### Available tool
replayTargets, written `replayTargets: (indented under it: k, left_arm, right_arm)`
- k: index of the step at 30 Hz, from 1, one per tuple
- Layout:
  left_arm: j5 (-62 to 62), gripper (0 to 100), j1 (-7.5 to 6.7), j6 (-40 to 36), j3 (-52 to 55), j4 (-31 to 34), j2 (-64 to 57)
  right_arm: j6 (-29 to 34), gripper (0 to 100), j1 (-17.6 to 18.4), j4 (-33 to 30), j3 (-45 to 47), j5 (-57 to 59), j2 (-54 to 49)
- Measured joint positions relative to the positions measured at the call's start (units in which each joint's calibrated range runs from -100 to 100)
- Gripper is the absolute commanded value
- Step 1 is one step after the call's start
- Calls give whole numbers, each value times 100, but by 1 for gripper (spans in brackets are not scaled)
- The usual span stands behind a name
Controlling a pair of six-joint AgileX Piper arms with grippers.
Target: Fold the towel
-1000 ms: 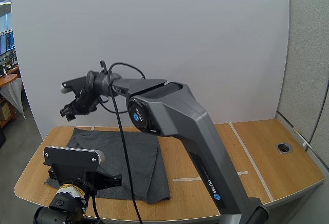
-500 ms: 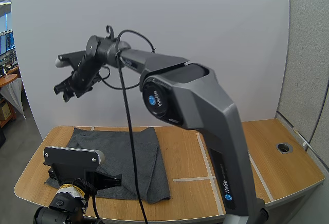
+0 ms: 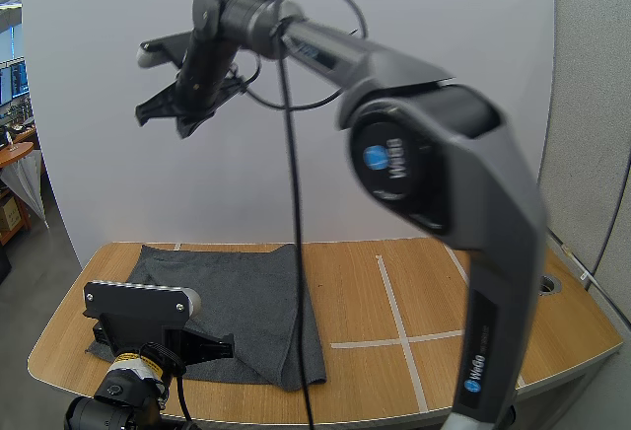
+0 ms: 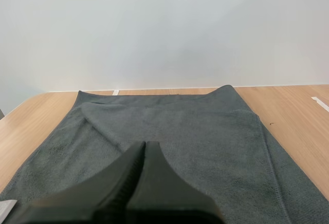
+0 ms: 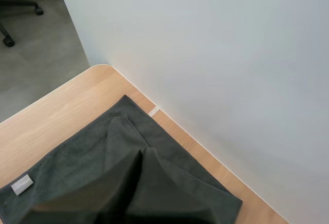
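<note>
My left gripper [image 4: 144,148] is sitting low over the near edge of the table [image 3: 493,282]. Its two black fingers are pressing together into one dark wedge. They are holding nothing.

The towel [image 4: 195,136] is lying right under these tips. It is stretching away in front of them, toward the far edge of the table. It is dark grey and is lying mostly flat on the wood. I cannot tell if the tips are touching it. Ahead of the tips and a bit to their left, one flap of the towel is folding over itself and making a soft ridge.

My right gripper [image 3: 163,116] is hanging high in the air, well apart from the towel below it. Its fingers are pressing together too and are pinching nothing. The tips are pointing down at the towel's far part. A little white label [image 5: 21,184] is sitting at the towel's edge, off to one side of these fingers.

White tape lines [image 3: 399,317] are crossing the bare wood beside the towel, well apart from both grippers.
</note>
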Motion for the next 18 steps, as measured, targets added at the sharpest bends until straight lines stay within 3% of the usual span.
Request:
replayTargets:
  k: [5,8,11,18]
  left_arm:
    - [0,0,0,0,0,0,0]
    - [0,0,0,0,0,0,0]
    - [0,0,0,0,0,0,0]
    - [0,0,0,0,0,0,0]
  right_arm:
    - [451,0,0,-771,1276,-466,-1416]
    - [557,0,0,-925,1576,-601,-1694]
    - [984,0,-15,-1496,2806,-944,-2777]
    - [1104,0,-15,-1585,4032,-1030,-4120]
